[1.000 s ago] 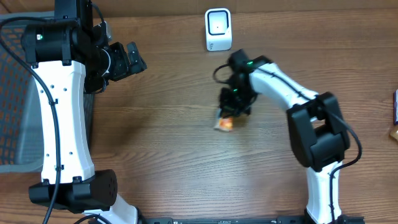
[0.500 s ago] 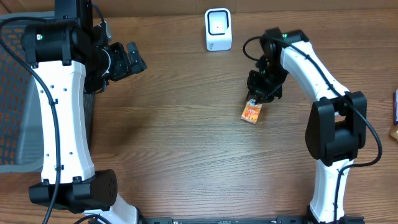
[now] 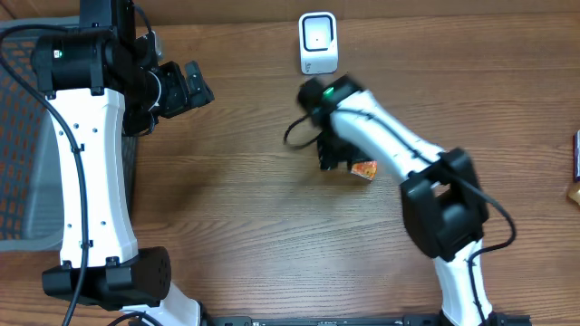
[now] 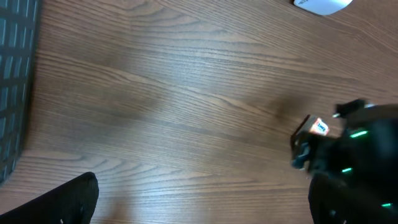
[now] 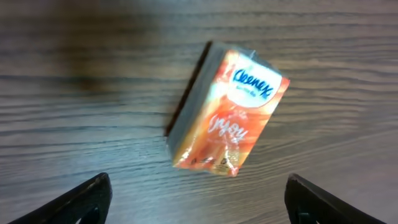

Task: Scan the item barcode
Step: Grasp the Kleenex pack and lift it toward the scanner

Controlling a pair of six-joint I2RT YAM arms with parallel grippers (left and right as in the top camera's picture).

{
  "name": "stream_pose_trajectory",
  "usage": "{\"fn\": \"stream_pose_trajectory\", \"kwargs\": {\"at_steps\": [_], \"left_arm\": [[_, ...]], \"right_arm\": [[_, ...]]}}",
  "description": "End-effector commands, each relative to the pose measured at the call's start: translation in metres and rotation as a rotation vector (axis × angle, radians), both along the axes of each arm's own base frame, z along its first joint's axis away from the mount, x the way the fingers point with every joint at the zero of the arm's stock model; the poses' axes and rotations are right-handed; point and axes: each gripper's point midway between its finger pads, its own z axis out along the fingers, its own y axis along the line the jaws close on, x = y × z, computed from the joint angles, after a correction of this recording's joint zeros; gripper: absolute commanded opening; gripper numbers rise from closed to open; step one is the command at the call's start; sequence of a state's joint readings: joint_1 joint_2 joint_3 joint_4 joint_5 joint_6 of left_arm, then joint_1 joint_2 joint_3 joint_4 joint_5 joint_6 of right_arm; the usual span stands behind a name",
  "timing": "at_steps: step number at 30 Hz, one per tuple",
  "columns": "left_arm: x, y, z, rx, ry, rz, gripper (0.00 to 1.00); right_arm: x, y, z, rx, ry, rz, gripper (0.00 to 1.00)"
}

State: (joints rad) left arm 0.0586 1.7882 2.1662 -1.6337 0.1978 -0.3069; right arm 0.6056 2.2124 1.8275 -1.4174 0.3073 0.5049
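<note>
There is one tissue pack point(image 5: 227, 115), one white scanner point(image 3: 317, 43), one mesh basket point(image 3: 18, 163).

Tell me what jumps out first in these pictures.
An orange tissue pack lies on the wooden table near its middle, just ahead of the right gripper, whose jaws stand wide apart, off it. A small white scanner stands at the far edge, beyond the pack.

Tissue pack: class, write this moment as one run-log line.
pack: lying on table, free | right gripper: open over pack | left gripper: open, far from pack
</note>
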Motion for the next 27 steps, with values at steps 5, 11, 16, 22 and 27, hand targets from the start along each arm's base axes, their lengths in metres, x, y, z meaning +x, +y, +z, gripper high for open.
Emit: {"fn": "stream_pose_trajectory", "kwargs": {"at_steps": [5,11,16,22,27], "left_arm": [[0.002,-0.002,-0.004,0.003,0.008,-0.021,1.00],[0.002,-0.002,-0.004,0.003,0.008,-0.021,1.00],[0.002,-0.002,-0.004,0.003,0.008,-0.021,1.00],[0.002,-0.002,-0.004,0.003,0.008,-0.021,1.00],[0.002,-0.003,-0.004,0.002,0.008,-0.021,1.00]], "right_arm": [[0.015,-0.021,-0.011,-0.301,-0.194,0.001,0.84],[0.026,-0.030,-0.026,-0.334,-0.206,-0.012,0.80],[0.028,-0.038,-0.031,-0.299,-0.184,-0.058,0.66],[0.028,-0.038,-0.043,-0.208,-0.137,-0.125,0.04],[0.028,-0.027,-0.034,-0.132,-0.100,-0.160,0.04]]}}
